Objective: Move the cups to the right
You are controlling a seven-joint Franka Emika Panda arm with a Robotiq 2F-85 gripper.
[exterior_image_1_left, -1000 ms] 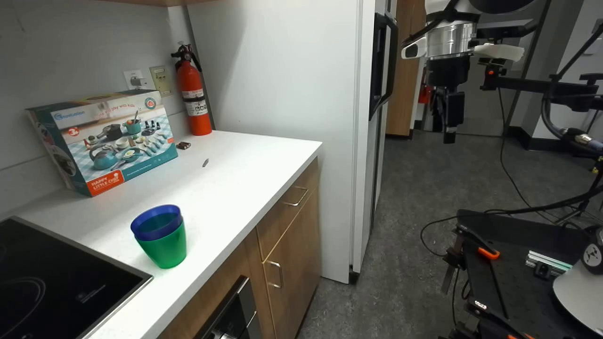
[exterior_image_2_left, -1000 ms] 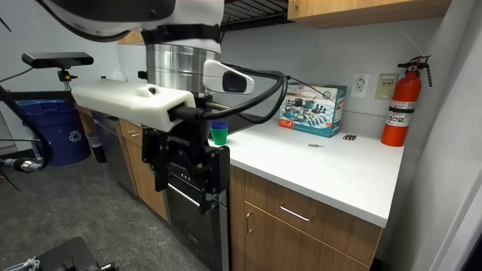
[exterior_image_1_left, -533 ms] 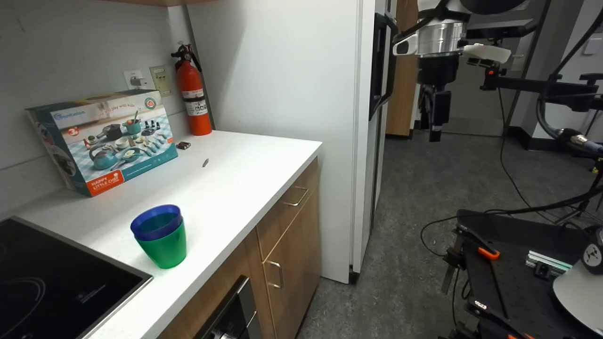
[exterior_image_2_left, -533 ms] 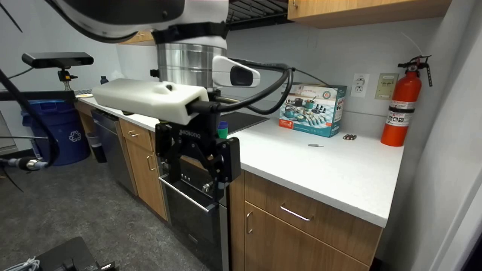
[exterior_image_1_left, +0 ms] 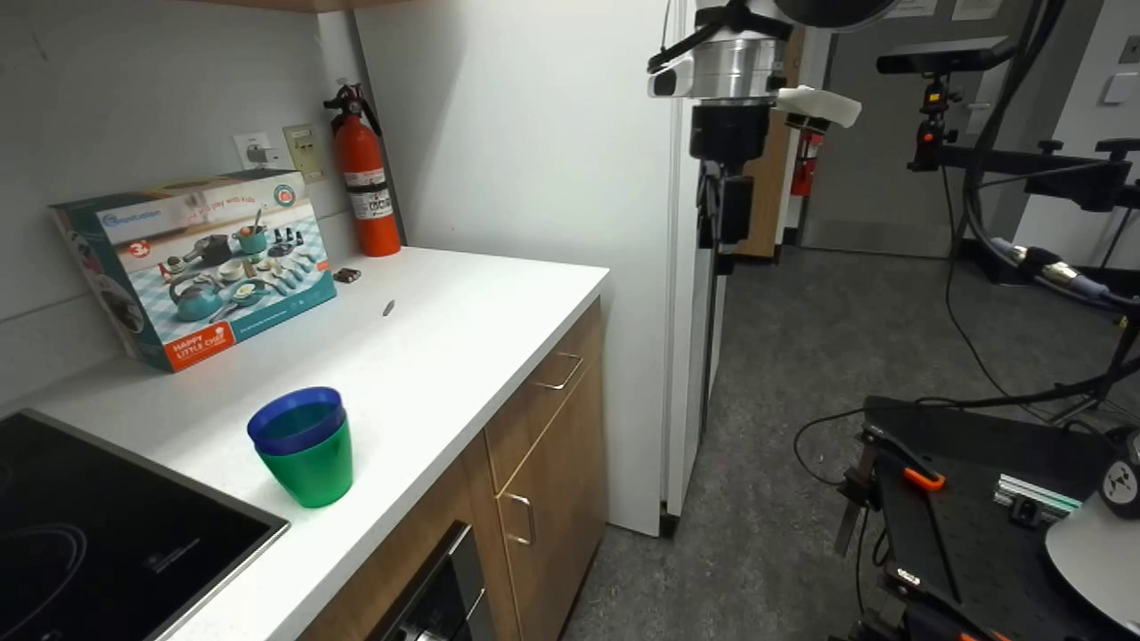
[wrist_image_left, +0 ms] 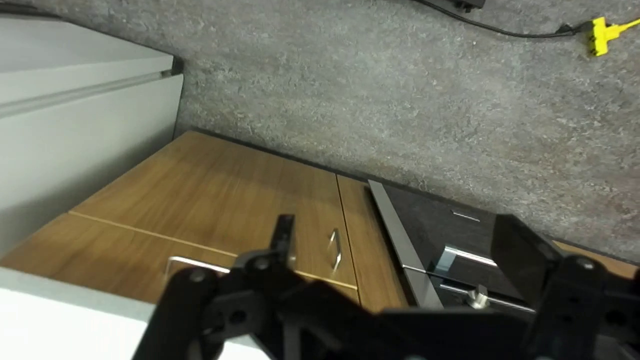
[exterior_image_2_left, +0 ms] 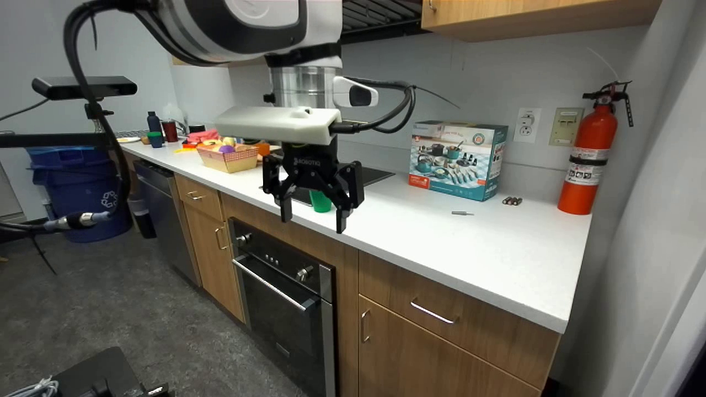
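Observation:
A green cup (exterior_image_1_left: 313, 470) with a blue cup (exterior_image_1_left: 297, 422) nested in its top stands upright on the white counter beside the cooktop, in an exterior view. The green cup (exterior_image_2_left: 320, 202) also shows in an exterior view, partly behind my gripper, which hides the blue cup there. My gripper (exterior_image_2_left: 313, 221) points down with its fingers spread and nothing between them. It also shows side-on in an exterior view (exterior_image_1_left: 723, 258), well away from the cups. In the wrist view, my open gripper (wrist_image_left: 395, 222) is above the floor and cabinet fronts; the cups are out of view.
A toy box (exterior_image_1_left: 214, 267) and a red fire extinguisher (exterior_image_1_left: 365, 187) stand at the back of the counter (exterior_image_1_left: 463, 312). A black cooktop (exterior_image_1_left: 107, 543) lies beside the cups. A food basket (exterior_image_2_left: 229, 160) stands farther along. The white fridge (exterior_image_1_left: 534, 133) borders the counter.
My arm has moved toward the counter, leftward in one exterior view, rightward and higher in the opposite picture. The gripper stays open. The cups have not moved.

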